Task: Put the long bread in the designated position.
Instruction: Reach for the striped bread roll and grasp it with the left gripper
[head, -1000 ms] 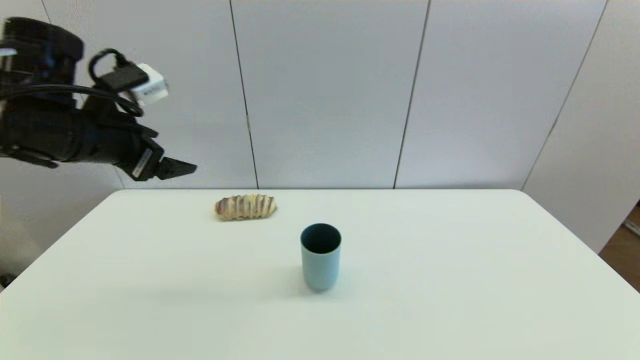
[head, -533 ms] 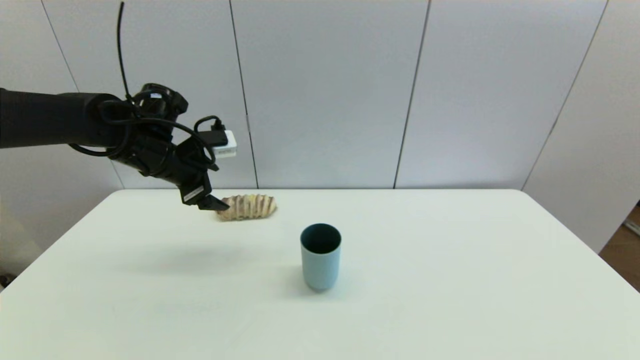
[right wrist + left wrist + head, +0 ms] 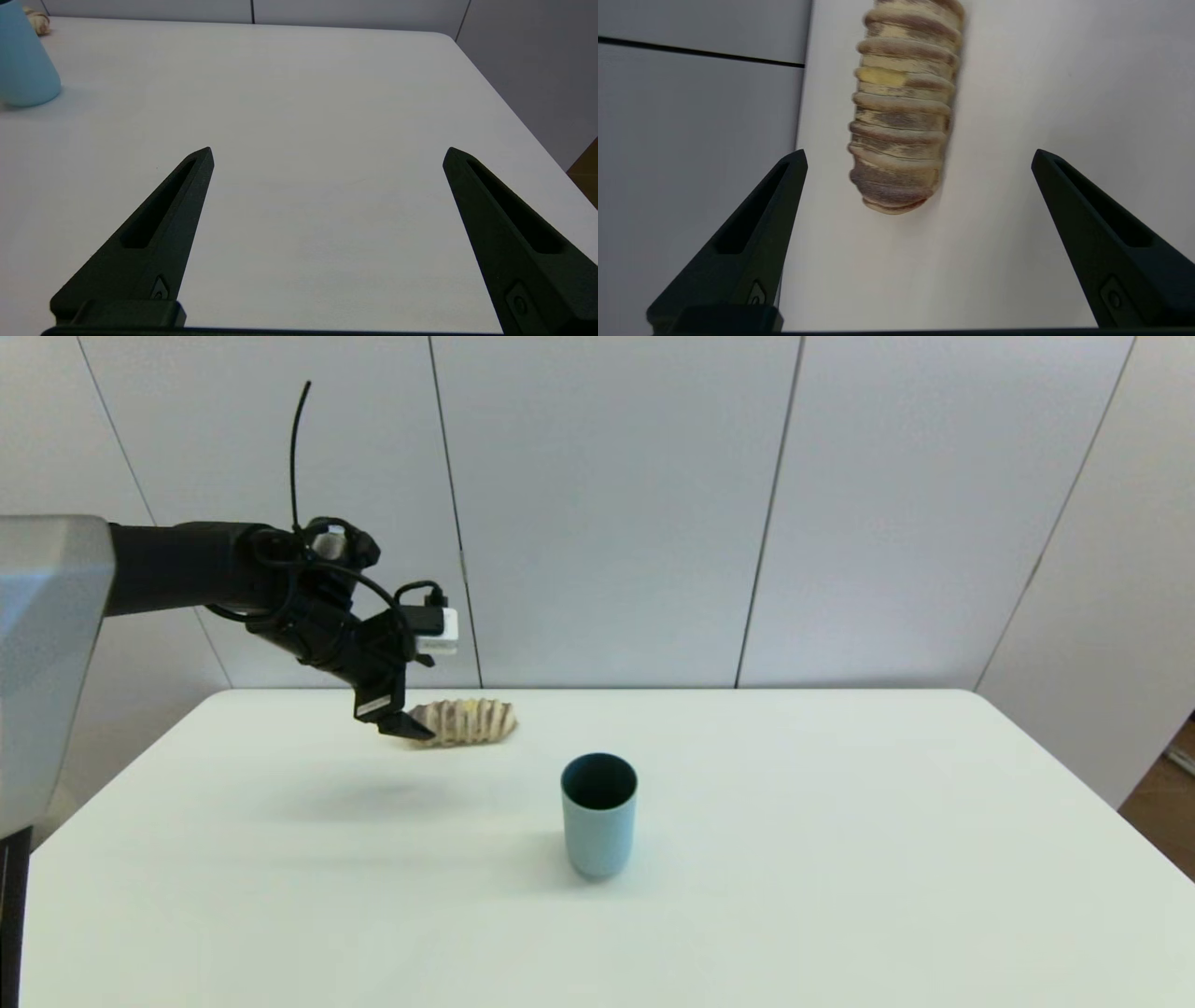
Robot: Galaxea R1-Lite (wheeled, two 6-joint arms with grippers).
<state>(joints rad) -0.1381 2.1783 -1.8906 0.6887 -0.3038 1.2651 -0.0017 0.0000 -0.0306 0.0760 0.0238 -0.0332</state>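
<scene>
The long bread point(image 3: 464, 722), tan with dark crosswise stripes, lies near the table's far edge, left of centre. My left gripper point(image 3: 408, 727) hangs just above the bread's left end, tilted down. In the left wrist view the bread point(image 3: 903, 109) lies lengthwise ahead of the open left gripper point(image 3: 919, 156), whose fingers stand wide apart and touch nothing. My right gripper point(image 3: 328, 154) is parked low over the right side of the table, open and empty; it does not show in the head view. The designated position is an unmarked bare patch of tabletop and I cannot single it out.
A light blue cup point(image 3: 598, 815) stands upright near the table's middle, in front and to the right of the bread; it also shows as the cup point(image 3: 25, 58) in the right wrist view. The white table point(image 3: 840, 859) ends close behind the bread at grey wall panels.
My left arm has swung in from the far left and come down, from high beside the table to just over the bread's left end. The bread and cup have stayed put.
</scene>
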